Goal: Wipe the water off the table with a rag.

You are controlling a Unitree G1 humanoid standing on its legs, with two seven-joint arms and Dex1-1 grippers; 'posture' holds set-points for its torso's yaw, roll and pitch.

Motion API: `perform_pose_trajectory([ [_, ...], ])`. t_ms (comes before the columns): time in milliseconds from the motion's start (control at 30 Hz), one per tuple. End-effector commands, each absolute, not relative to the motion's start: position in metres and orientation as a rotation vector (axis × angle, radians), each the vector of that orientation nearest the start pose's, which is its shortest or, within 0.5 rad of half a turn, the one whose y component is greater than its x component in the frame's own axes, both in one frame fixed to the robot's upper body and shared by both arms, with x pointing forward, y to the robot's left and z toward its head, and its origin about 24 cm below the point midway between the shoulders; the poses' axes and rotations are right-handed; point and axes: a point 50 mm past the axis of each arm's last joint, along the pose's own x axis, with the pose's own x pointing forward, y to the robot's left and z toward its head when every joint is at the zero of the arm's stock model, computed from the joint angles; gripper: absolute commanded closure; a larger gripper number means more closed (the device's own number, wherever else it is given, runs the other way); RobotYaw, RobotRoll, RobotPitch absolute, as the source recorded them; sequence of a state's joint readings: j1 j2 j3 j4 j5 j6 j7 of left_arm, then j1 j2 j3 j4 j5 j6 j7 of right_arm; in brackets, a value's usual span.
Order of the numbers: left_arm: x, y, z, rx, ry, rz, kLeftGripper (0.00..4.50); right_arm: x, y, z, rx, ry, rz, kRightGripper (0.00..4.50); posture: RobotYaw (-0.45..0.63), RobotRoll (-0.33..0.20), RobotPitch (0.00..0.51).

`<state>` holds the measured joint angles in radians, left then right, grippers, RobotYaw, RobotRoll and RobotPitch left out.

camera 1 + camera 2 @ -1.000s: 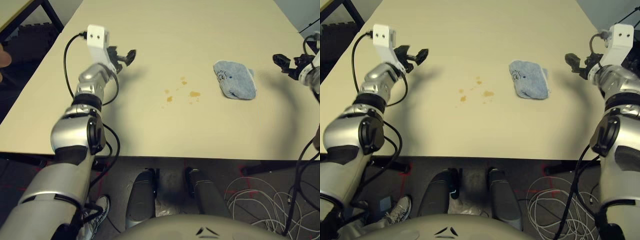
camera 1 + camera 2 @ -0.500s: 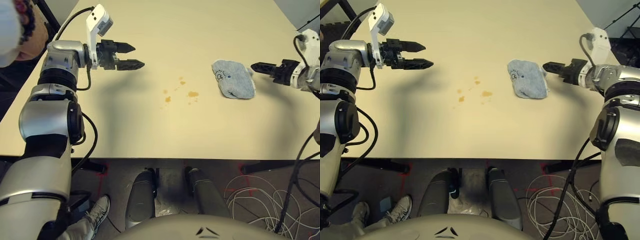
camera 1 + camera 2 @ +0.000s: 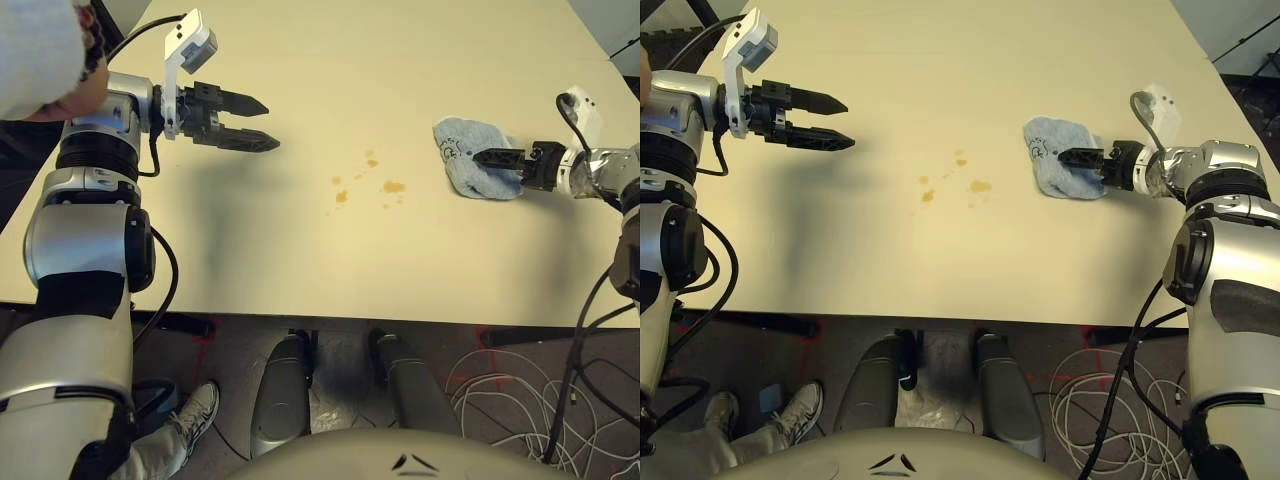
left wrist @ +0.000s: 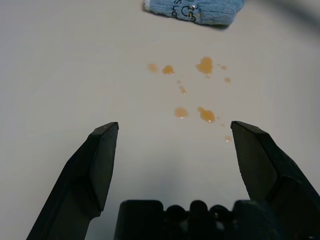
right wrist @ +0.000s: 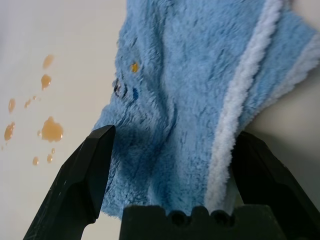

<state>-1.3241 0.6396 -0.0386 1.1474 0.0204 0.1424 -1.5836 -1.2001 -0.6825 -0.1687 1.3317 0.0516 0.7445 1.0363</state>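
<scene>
Right claw (image 3: 1072, 157) now advanced from beside the rag (image 5: 200, 100) to over it, fingers wide, unclosed; left claw (image 3: 255, 123) wide, idle; water (image 3: 390, 187) untouched.

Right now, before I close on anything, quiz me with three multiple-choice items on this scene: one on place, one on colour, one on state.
1. Where does the rag lie?
A. robot's right of the water
B. robot's left of it
C. on top of it

2. What colour are the spots?
A. green
B. amber-orange
C. black

3. How is the right gripper?
A. shut on the rag
B. open, fingers astride the rag
C. open above the spots

Key: A, the head views show it on the right; B, orange blotches on the beige table; B, the right wrist view shows both fingers spread.
</scene>
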Motion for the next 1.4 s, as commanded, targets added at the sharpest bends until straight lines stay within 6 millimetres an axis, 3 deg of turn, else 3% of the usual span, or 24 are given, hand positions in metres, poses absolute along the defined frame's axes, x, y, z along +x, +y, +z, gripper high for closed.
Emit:
perform_pose_trajectory([
  [33,0.375,0.218,0.254,0.381,0.273,-1.247,0.0,0.362,-0.276,0.154,0.383,0.715,0.493,0.02,0.14,0.0,0.23],
  [433,0.376,0.209,0.252,0.371,0.263,-1.274,0.0,0.374,-0.259,0.145,0.339,0.729,0.369,0.02,0.15,0.0,0.226],
  [700,0.377,0.207,0.253,0.367,0.251,-1.276,0.0,0.378,-0.255,0.142,0.299,0.717,0.326,2.9,0.15,0.0,0.209],
  [833,0.377,0.205,0.253,0.364,0.242,-1.279,0.0,0.384,-0.254,0.153,0.296,0.65,0.313,4.3,0.14,0.0,0.2],
  [1067,0.378,0.2,0.251,0.358,0.224,-1.289,0.0,0.402,-0.226,0.198,0.25,0.528,0.343,4.39,0.1,0.0,0.175],
  [1233,0.379,0.197,0.252,0.369,0.218,-1.305,0.0,0.406,-0.179,0.223,0.284,0.528,0.456,4.39,0.08,0.0,0.161],
  [1400,0.378,0.197,0.256,0.38,0.214,-1.313,0.0,0.395,-0.129,0.222,0.315,0.578,0.583,4.39,0.05,0.0,0.159],
])
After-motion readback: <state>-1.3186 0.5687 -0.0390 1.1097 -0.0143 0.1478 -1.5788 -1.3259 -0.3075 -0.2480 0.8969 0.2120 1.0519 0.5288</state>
